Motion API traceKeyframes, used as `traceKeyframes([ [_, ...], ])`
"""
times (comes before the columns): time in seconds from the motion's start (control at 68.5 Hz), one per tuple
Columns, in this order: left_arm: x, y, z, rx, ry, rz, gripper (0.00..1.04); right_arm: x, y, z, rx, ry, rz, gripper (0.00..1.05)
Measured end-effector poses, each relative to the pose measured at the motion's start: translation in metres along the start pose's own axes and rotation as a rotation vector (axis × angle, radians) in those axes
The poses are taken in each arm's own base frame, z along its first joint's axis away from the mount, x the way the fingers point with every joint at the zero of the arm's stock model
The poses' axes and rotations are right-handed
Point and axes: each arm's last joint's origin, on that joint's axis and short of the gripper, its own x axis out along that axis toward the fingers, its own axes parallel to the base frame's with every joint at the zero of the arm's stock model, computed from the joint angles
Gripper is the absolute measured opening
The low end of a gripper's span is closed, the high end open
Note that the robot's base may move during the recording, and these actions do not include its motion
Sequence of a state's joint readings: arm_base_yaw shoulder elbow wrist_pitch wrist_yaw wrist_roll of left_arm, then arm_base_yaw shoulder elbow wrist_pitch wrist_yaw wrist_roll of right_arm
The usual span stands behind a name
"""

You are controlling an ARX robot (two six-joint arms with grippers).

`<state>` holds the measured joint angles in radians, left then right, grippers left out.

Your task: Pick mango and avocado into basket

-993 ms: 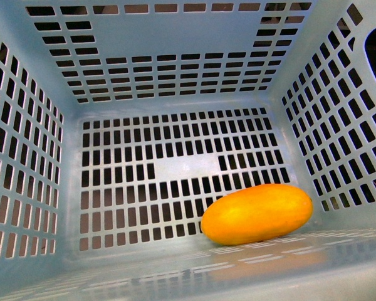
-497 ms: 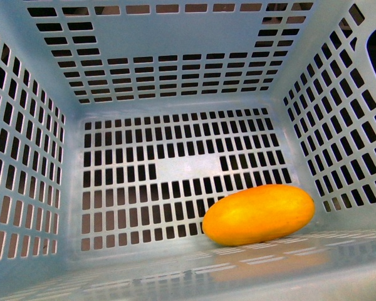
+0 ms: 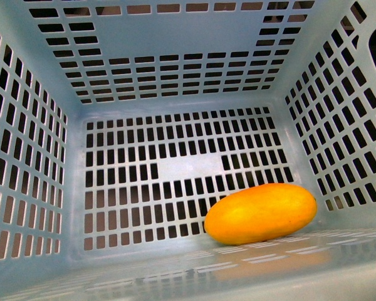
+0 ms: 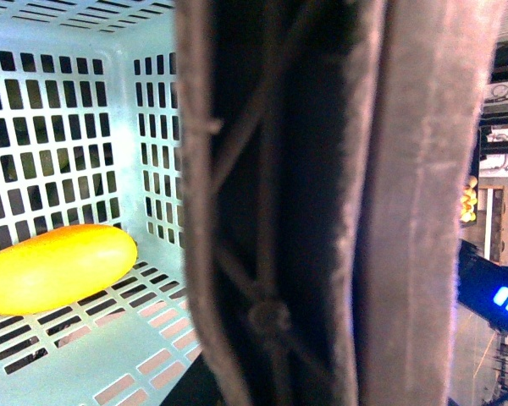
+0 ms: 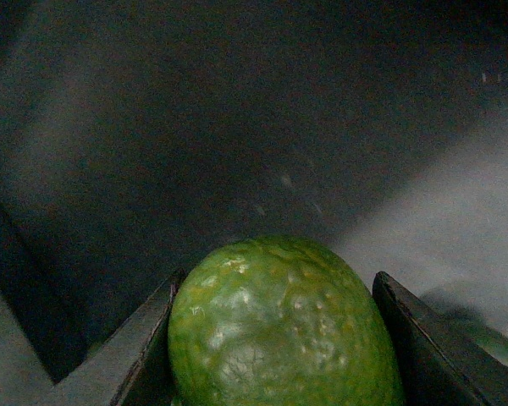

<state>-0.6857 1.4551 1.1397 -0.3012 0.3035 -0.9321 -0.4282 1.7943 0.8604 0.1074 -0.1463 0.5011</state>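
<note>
Surroundings: your left wrist view is mostly blocked by a dark brown ribbed band, likely the basket's handle [image 4: 322, 203], running right across the lens; past it you see only blurred shelving and a blue-lit object too indistinct to name.
Right wrist backdrop: dim grey surfaces behind the fruit; you cannot tell what they are.
Basket [image 3: 175, 75]: light teal plastic, slotted lattice on walls and floor, with one solid patch mid-floor. It fills your whole front view.
Mango [image 3: 261, 213]: lies on its side on the basket floor, close to the near wall and toward the right side wall. Smooth, elongated, bright yellow-orange, deeper orange at its underside. In your left wrist view it [image 4: 55, 268] sits near a corner of the basket.
Avocado [image 5: 279, 326]: green, glossy, pebbled skin, oval; not visible in the front view.
Right gripper [image 5: 279, 338]: fingers [image 5: 135, 347] clamped on the avocado, one dark finger against each flank.
Left gripper: not visible to you; you cannot tell how its fingers stand.
</note>
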Motion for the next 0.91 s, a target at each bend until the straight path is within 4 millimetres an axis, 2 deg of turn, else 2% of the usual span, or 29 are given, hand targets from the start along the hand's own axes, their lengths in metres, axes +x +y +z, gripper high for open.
traceKeyframes([
  [0.102,0.0,0.0,0.0,0.0,0.0,0.0,0.14,-0.035,0.015,0.015,-0.05,-0.064,0.062,0.57],
  [0.175,0.0,0.0,0.0,0.0,0.0,0.0,0.14,-0.079,0.037,0.024,-0.119,-0.135,0.135,0.57],
  [0.263,0.0,0.0,0.0,0.0,0.0,0.0,0.14,-0.122,0.071,0.015,-0.2,-0.186,0.251,0.57],
  [0.336,0.0,0.0,0.0,0.0,0.0,0.0,0.14,-0.146,0.099,-0.002,-0.257,-0.199,0.348,0.57],
  [0.467,0.0,0.0,0.0,0.0,0.0,0.0,0.14,-0.164,0.131,-0.029,-0.322,-0.178,0.443,0.57],
  [0.511,0.0,0.0,0.0,0.0,0.0,0.0,0.14,-0.17,0.149,-0.047,-0.356,-0.151,0.492,0.57],
  [0.599,0.0,0.0,0.0,0.0,0.0,0.0,0.14,-0.18,0.173,-0.071,-0.402,-0.115,0.557,0.57],
  [0.759,0.0,0.0,0.0,0.0,0.0,0.0,0.14,-0.19,0.194,-0.097,-0.45,-0.076,0.629,0.57],
  [0.905,0.0,0.0,0.0,0.0,0.0,0.0,0.14,-0.188,0.202,-0.113,-0.481,-0.037,0.64,0.57],
])
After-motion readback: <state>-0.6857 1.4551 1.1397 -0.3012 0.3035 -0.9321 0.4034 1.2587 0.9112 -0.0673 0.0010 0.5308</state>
